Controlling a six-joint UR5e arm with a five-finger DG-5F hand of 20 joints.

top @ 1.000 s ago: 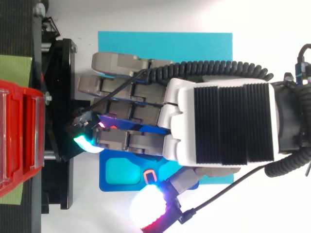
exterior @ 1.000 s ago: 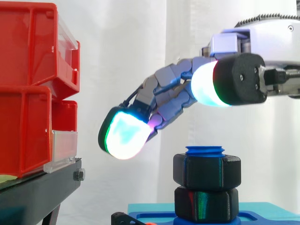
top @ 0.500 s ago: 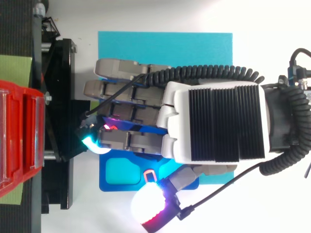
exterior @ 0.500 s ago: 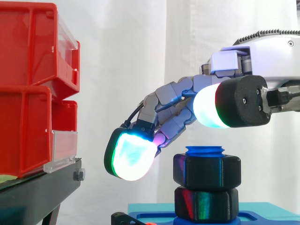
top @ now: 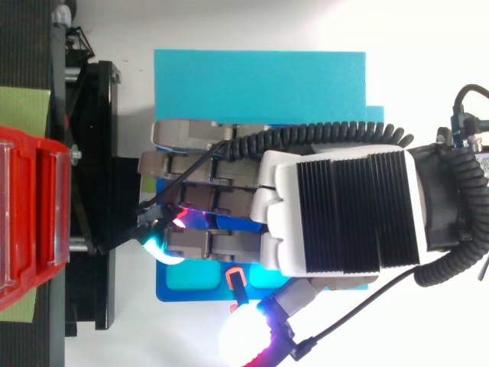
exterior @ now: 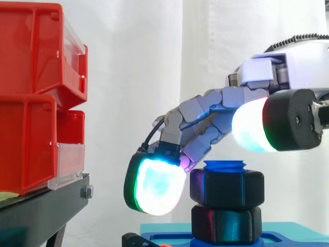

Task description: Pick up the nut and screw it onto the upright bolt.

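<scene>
The top nut (exterior: pixel 227 188) sits on the blue bolt (exterior: pixel 224 165) w/ the hand (exterior: pixel 205 110) spread wide just above the bolt, holding nothing; nut looks hard, light & smooth, so grab its flat sides.

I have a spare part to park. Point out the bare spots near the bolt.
Free, in the top view: the cyan mat strip above the hand, right of the black stand; also the white surface right of the mat. Crowded: around the bolt and its nuts, under the hand.
</scene>
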